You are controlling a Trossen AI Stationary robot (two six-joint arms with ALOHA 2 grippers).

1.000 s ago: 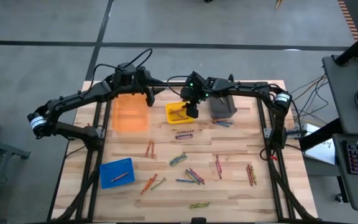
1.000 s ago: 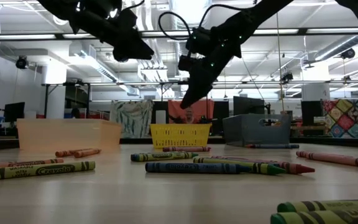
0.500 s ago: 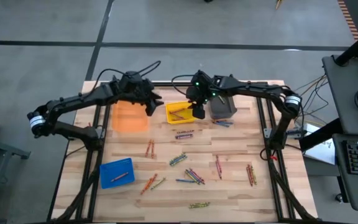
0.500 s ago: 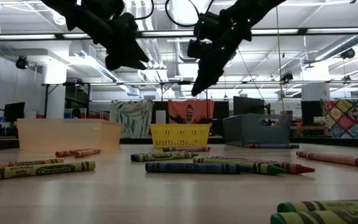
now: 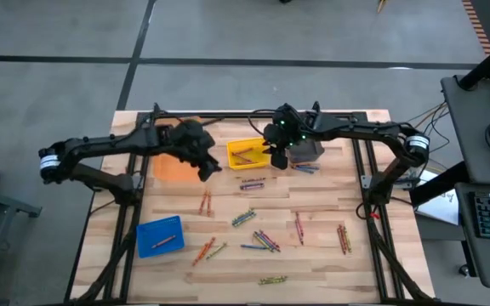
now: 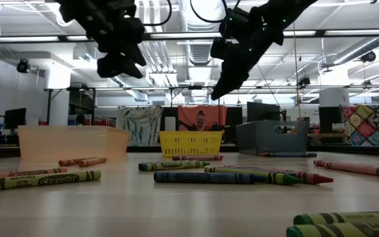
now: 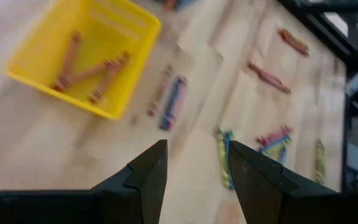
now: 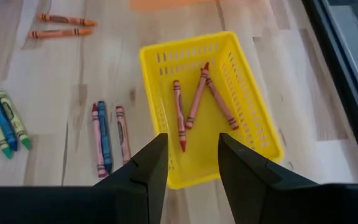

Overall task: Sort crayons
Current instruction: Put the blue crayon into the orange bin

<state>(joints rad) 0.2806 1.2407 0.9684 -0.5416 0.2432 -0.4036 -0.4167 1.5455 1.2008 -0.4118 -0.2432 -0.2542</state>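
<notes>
Crayons lie scattered on the wooden table: a red-and-blue trio (image 5: 253, 183), orange ones (image 5: 204, 202), and mixed groups (image 5: 266, 240) nearer the front. Three red crayons (image 8: 194, 106) lie in the yellow bin (image 5: 247, 154). My left gripper (image 5: 207, 170) is open and empty, in the air between the orange bin (image 5: 177, 160) and the yellow bin; it also shows in the left wrist view (image 7: 194, 168). My right gripper (image 5: 275, 157) is open and empty above the yellow bin's right edge; it also shows in the right wrist view (image 8: 188, 165).
A grey bin (image 5: 306, 149) stands right of the yellow bin, with crayons (image 5: 304, 167) in front of it. A blue bin (image 5: 160, 235) holding one crayon stands at the front left. More crayons lie at the right (image 5: 343, 238) and near the front edge (image 5: 272, 279).
My left gripper has gone from over the orange bin's far right corner toward the table's near edge, ending beside that bin's near right corner. My right gripper has shifted a little toward the table's right edge, from over the yellow bin's middle to its right edge.
</notes>
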